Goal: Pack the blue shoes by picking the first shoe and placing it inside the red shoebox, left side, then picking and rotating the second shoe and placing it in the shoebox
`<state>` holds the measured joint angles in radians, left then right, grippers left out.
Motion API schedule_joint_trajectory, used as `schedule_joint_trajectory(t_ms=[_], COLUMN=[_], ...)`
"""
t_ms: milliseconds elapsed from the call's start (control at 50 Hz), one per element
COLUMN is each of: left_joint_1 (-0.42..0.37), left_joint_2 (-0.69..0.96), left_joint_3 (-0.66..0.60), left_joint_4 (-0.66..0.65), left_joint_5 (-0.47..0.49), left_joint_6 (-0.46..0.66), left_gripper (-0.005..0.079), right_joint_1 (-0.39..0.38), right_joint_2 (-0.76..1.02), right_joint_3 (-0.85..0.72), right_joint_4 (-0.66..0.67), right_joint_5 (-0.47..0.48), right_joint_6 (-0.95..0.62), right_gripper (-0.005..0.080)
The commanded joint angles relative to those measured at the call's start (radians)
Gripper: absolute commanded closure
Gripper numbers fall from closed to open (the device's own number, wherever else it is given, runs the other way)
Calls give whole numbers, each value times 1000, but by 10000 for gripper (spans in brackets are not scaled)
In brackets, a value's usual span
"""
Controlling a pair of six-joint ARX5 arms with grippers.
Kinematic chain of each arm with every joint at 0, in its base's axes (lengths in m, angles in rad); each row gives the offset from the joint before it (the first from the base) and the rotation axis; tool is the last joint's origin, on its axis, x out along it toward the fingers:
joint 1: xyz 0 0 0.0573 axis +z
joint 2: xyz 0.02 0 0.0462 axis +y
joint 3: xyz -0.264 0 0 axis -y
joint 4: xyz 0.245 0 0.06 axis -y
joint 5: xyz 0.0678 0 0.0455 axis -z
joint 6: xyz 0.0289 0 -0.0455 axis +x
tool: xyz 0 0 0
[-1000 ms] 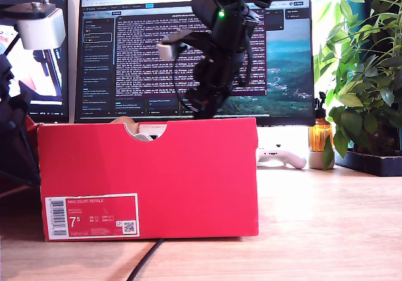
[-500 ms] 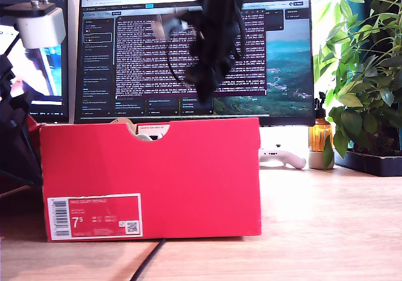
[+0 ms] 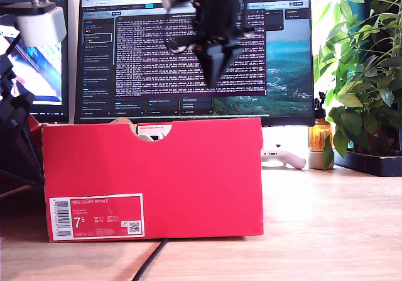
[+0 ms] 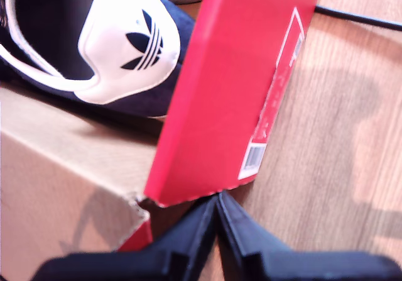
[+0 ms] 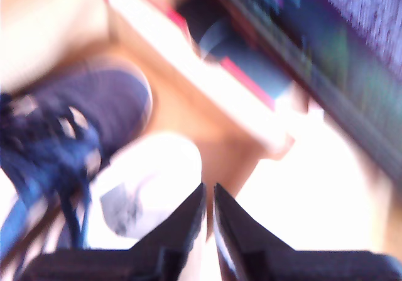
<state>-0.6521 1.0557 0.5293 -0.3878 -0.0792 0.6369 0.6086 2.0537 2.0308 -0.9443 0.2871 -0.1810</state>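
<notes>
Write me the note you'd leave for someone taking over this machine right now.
My first tool: closed and empty, above the front wall of the red shoebox.
My second tool: looks closed and empty, but the picture is blurred.
Shoes: two blue shoes lie inside the shoebox. The blurred second wrist view shows a blue toe beside a white heel, apparently both in the shoebox.
Done: probably both shoes packed.
Left: confirm the second shoe sits flat, then move the arms clear.

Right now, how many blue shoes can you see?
2. Both lie inside the red shoebox, side by side: the first shoe shows its navy toe, the second shoe its white heel. That picture is blurry.
</notes>
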Motion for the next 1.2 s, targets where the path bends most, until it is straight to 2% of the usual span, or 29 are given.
schedule_joint_trajectory(t_ms=[0,260,380,500,600,740,880,1000,1180], left_joint_1=[-5,-18,-39,-63,-63,-51,-12,54,157], left_joint_2=[1,-61,-142,-232,-290,-352,-380,-383,-383], left_joint_3=[10,10,10,10,10,10,10,10,10], left_joint_4=[-14,-134,-151,-185,-196,-179,-143,-99,-23], left_joint_5=[1,-46,-60,-60,-60,-65,-64,-55,27], left_joint_6=[-21,-111,-147,-231,-288,-326,-335,-335,-336], left_gripper=[759,754,754,754,754,754,754,754,754], right_joint_1=[-24,-56,-60,-64,-77,-98,-123,-147,-174], right_joint_2=[4,-24,-34,-35,-35,-42,-62,-103,-197], right_joint_3=[9,9,9,9,3,-3,-13,-41,-131], right_joint_4=[0,16,9,-49,-86,-100,-117,-108,-60], right_joint_5=[0,0,0,-5,-45,-47,-40,-30,1], right_joint_6=[22,51,52,80,100,130,146,167,174], right_gripper=[757,757,757,757,757,757,757,757,757])
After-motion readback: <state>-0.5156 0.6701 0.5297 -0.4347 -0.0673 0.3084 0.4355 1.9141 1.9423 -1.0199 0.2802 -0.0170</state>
